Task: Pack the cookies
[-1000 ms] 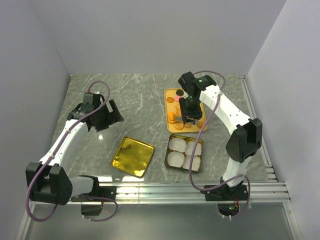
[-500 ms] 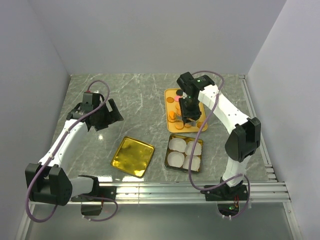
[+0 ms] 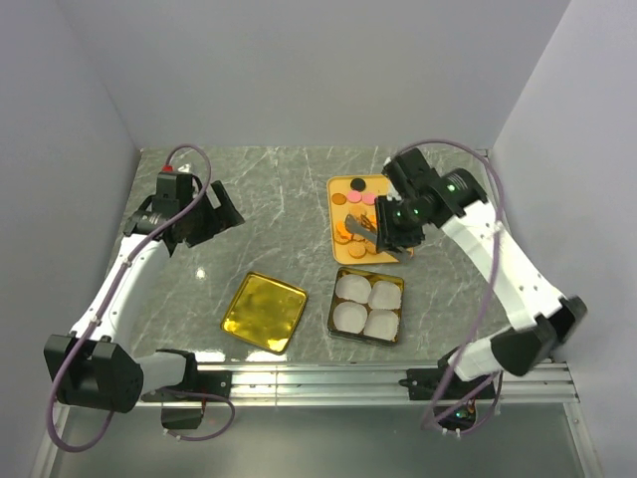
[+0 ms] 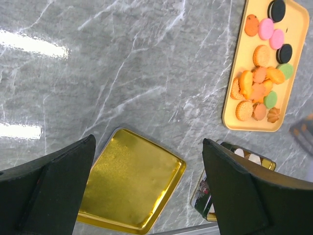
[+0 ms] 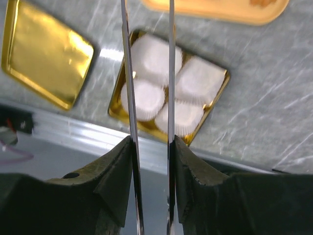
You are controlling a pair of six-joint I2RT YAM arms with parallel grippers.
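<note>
The cookies, orange, tan, pink, green and black, lie on a yellow tray at the back right; they also show in the left wrist view. My right gripper hangs over the tray's near end, shut on a pair of thin metal tongs. Their blades stand a little apart and run out of the top of the right wrist view, so I cannot tell whether they hold a cookie. My left gripper is wide open and empty, high over the left side.
A gold tin holding four white paper cups sits near the front right. Its gold lid lies upturned to the left of it. Grey walls enclose the marble table; a metal rail runs along the front.
My right arm has swung out to the right and turned its wrist; the gripper with the tongs now sits at the tray's near right. My left gripper has shifted slightly back.
</note>
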